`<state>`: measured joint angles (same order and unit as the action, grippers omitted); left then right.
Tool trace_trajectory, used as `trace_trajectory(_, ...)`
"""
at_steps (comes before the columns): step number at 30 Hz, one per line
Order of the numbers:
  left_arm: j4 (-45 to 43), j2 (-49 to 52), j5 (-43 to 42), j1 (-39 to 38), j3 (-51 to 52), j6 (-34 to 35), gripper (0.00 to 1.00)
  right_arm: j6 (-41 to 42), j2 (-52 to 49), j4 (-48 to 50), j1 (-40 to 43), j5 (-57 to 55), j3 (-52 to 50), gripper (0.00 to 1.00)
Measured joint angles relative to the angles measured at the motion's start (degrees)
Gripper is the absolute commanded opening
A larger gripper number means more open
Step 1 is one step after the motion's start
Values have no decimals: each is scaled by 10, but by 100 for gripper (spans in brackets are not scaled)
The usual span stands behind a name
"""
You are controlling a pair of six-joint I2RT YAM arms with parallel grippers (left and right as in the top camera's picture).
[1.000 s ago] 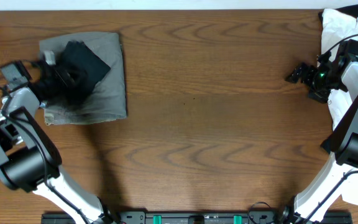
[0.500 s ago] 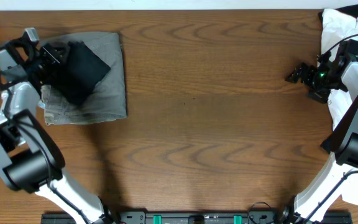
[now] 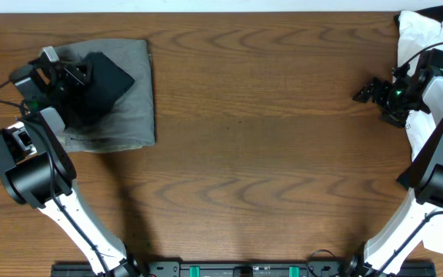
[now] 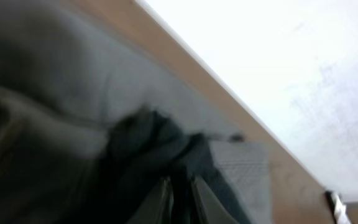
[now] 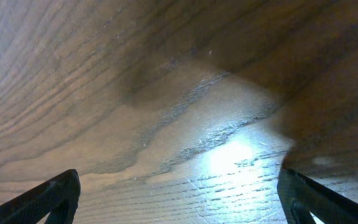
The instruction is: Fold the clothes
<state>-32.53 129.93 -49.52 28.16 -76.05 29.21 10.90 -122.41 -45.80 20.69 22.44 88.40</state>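
The black T-shirt [image 3: 108,79] lies folded on the grey-green trousers [image 3: 133,115] in the upper left of the overhead frame. The left gripper [image 3: 74,75] is at the shirt's left edge. Its fingers [image 4: 199,198] are close together, but the blurred wrist view does not show whether they pinch fabric. The right gripper [image 3: 364,91], at upper right over the table [image 3: 268,154], has its fingers wide apart.

Plain black T-shirt [image 3: 104,77], grey-green trousers [image 3: 137,108], white garment [image 3: 421,35] — brown table [image 3: 283,154] with wavy wood grain.
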Motion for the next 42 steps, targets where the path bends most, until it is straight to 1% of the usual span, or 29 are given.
trace_trajectory(3, -60, -10, -7, 0, 2, 40, 13, 0, 0, 0, 0, 0, 0, 99)
trace_trajectory(7, -61, -76, -11, -4, 5, 71, 14, 0, 0, 0, 0, 0, 0, 99)
trace_trajectory(10, -28, -169, -11, -17, 5, 83, 15, 0, 0, 0, 0, 0, 0, 99)
trace_trajectory(14, 46, -282, -11, -51, 1, 85, 16, 0, 0, 0, 0, 0, 0, 99)
trace_trajectory(18, 152, -340, 7, -101, -3, 84, 17, 0, 0, 0, 0, 0, 0, 99)
trace_trajectory(20, 202, -344, 31, -121, -4, 81, 24, 0, 0, 0, 0, 0, 0, 99)
trace_trajectory(24, 291, -336, 83, -148, -2, 82, 29, 0, 0, 0, 0, 0, 0, 99)
trace_trajectory(27, 337, -334, 116, -156, -2, 73, 46, 0, 0, 0, 0, 0, 0, 99)
trace_trajectory(29, 356, -334, 130, -157, -2, 68, 59, 0, 0, 0, 0, 0, 0, 99)
trace_trajectory(31, 371, -334, 140, -157, -2, 67, 80, 0, 0, 0, 0, 0, 0, 99)
trace_trajectory(32, 379, -334, 144, -157, -2, 68, 97, 0, 0, 0, 0, 0, 0, 99)
trace_trajectory(37, 417, -334, 154, -157, -2, 68, 98, 0, 0, 0, 0, 0, 0, 99)
trace_trajectory(42, 422, -334, 155, -157, -2, 68, 98, 0, 0, 0, 0, 0, 0, 99)
